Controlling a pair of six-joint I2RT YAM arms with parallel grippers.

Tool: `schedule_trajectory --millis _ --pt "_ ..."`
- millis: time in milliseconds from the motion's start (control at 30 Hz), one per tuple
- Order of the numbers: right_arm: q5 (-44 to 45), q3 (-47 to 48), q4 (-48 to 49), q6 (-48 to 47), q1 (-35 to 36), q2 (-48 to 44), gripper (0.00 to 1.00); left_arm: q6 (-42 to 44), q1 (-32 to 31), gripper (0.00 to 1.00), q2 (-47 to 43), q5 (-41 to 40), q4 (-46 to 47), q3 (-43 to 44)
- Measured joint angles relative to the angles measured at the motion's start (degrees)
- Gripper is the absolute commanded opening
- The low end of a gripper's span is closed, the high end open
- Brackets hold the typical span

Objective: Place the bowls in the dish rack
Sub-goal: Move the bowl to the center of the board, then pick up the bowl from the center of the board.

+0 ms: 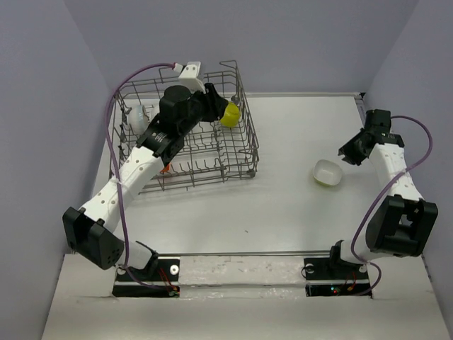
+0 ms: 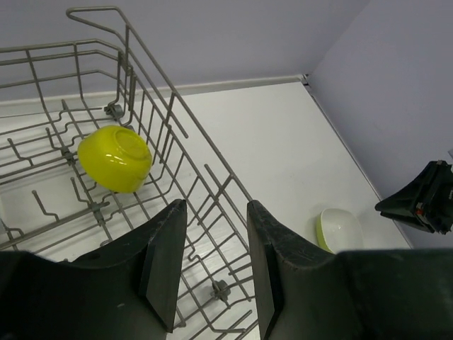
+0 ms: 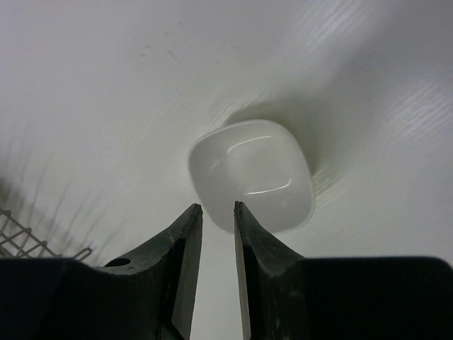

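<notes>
The grey wire dish rack stands at the back left of the table. A yellow-green bowl lies tilted among the tines at its right side, its base showing in the left wrist view. My left gripper hangs open over the rack's right wall, empty, a little short of that bowl. A white bowl with a green outside sits upright on the table to the right. My right gripper hovers just short of this bowl, jaws narrowly open with nothing between them.
A pale rounded object sits at the rack's left side, partly hidden by wires. Something small and orange shows near the rack's front. Purple walls close in the table on the left, back and right. My right gripper shows in the left wrist view.
</notes>
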Motion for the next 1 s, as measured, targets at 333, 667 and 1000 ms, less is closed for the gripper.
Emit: schedule_trajectory --millis 333,667,1000 --pt "7.32 -8.04 -2.12 -2.25 -3.39 -3.04 0.34 1.92 -7.82 0.49 2.73 -2.49 -1.86 2.54" --pt "7.19 -11.93 0.66 -1.77 -3.76 -0.68 0.33 3.10 -11.50 0.49 3.43 -4.61 -2.82 5.18" --pt "5.66 -11.78 3.67 -1.33 -4.42 2.45 0.33 5.44 -18.97 0.49 7.76 -7.04 -4.11 10.12"
